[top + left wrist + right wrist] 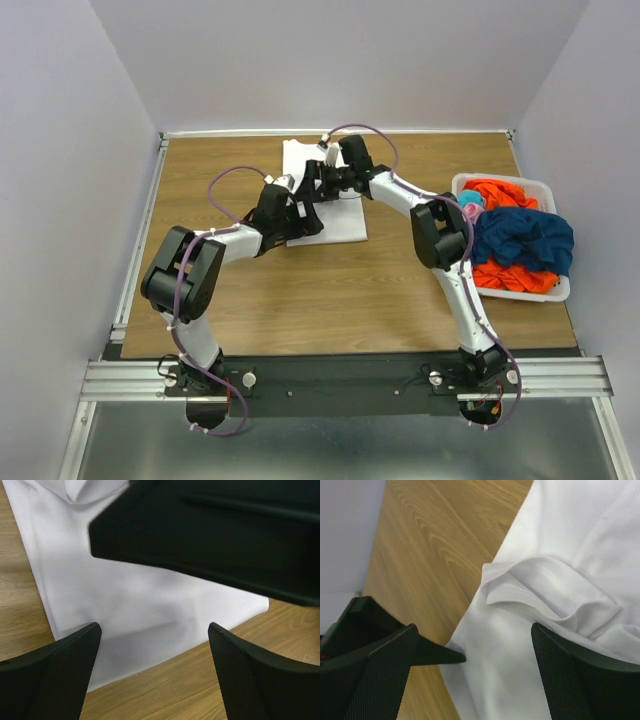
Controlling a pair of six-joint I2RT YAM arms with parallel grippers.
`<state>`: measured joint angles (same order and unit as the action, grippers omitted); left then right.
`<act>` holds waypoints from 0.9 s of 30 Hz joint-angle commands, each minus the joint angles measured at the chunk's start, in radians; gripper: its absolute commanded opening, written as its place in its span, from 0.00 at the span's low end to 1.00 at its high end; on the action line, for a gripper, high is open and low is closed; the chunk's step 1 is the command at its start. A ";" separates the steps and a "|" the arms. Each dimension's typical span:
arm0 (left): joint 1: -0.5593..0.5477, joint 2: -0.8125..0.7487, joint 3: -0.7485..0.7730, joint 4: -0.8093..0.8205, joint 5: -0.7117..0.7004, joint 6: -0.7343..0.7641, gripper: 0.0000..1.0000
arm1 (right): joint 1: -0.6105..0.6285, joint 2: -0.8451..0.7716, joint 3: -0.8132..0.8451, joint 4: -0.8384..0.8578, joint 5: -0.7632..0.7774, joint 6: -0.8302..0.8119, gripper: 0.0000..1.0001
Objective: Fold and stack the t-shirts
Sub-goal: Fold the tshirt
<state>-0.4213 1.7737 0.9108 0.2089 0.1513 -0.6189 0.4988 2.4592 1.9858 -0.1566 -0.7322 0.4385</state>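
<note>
Mesh-padded left hand (154, 630) and right hand (474, 629) gape wide over apparently folded white t-shirt (125, 590).

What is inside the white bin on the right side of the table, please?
The white bin holds a dark blue t-shirt heaped over orange cloth, with a pink scrap at its far-left corner. Whatever lies beneath the heap is covered.

White bin (510, 178) on wooden table (350, 290)
</note>
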 commanded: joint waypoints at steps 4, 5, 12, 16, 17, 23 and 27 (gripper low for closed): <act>-0.005 -0.014 -0.030 -0.026 0.014 0.001 0.96 | 0.015 0.153 0.185 0.002 0.038 0.068 1.00; -0.005 -0.014 -0.036 -0.023 0.016 -0.001 0.96 | 0.015 0.162 0.203 0.002 0.072 0.068 1.00; -0.005 -0.019 -0.052 -0.017 0.017 -0.002 0.96 | 0.009 0.267 0.462 0.052 0.505 0.095 1.00; -0.005 -0.036 -0.055 -0.019 0.017 -0.001 0.96 | -0.014 0.259 0.476 0.121 0.534 0.131 1.00; -0.005 -0.043 -0.053 -0.022 0.016 -0.001 0.96 | -0.026 0.235 0.470 0.123 0.516 0.126 1.00; -0.005 -0.149 -0.033 -0.054 -0.013 0.008 0.96 | -0.049 -0.049 0.144 0.121 0.473 0.033 1.00; -0.007 -0.255 -0.061 -0.104 -0.085 -0.004 0.97 | -0.052 -0.314 -0.215 0.123 0.537 -0.032 1.00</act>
<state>-0.4213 1.6108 0.8738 0.1528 0.1375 -0.6189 0.4351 2.3505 1.9343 -0.0662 -0.2596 0.4843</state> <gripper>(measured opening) 0.963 0.998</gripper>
